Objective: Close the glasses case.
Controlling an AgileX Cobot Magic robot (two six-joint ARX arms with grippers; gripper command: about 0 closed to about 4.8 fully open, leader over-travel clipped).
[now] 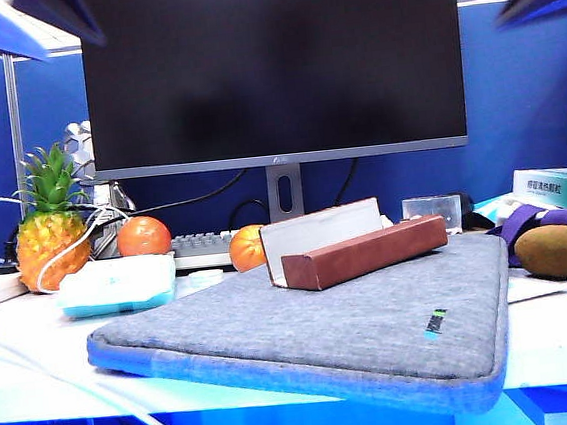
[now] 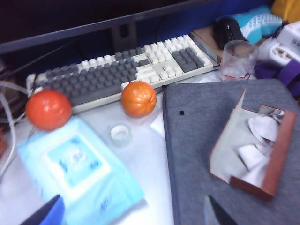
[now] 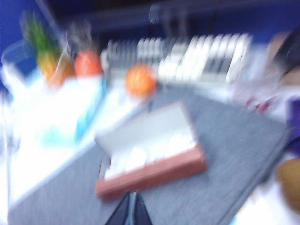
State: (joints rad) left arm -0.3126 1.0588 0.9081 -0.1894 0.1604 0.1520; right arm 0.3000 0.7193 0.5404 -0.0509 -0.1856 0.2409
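Exterior view. The glasses case [image 1: 363,252] lies on the grey sleeve [image 1: 305,336] at centre frame, reddish-brown body toward the camera, its pale-lined flap [image 1: 317,229] standing up behind it: open. Behind it stands the dark monitor [image 1: 272,65], with a keyboard [image 1: 202,248] under its lower edge. An orange [image 1: 247,247] sits just left of the flap, a redder fruit [image 1: 143,236] further left, a pineapple [image 1: 51,233] at the left edge. A wipes pack [image 1: 118,286] lies at lower left of these. A kiwi [image 1: 553,251] is at the right edge. My arms show only as blurred blue shapes in the upper corners; the fingers of both grippers are visible there.

Left wrist view. The case [image 2: 255,152] is at the right, on the sleeve [image 2: 197,136], open, with white crumpled material [image 2: 260,145] inside. The orange [image 2: 138,98] and the red fruit [image 2: 48,109] sit in front of the keyboard [image 2: 126,70]. A tape roll [image 2: 120,134] lies beside the wipes pack [image 2: 77,171] at lower left. A clear cup [image 2: 236,60] stands upper right. My left gripper [image 2: 133,218] shows only two finger tips at the bottom edge, set wide apart, nothing between them: open, well clear of the case.

Right wrist view. Heavily blurred. The case [image 3: 152,161] sits centre frame on the sleeve [image 3: 229,145], flap up. My right gripper [image 3: 131,211] pokes in at bottom centre, its dark fingers pressed together to a point: closed, empty, well clear of the case.
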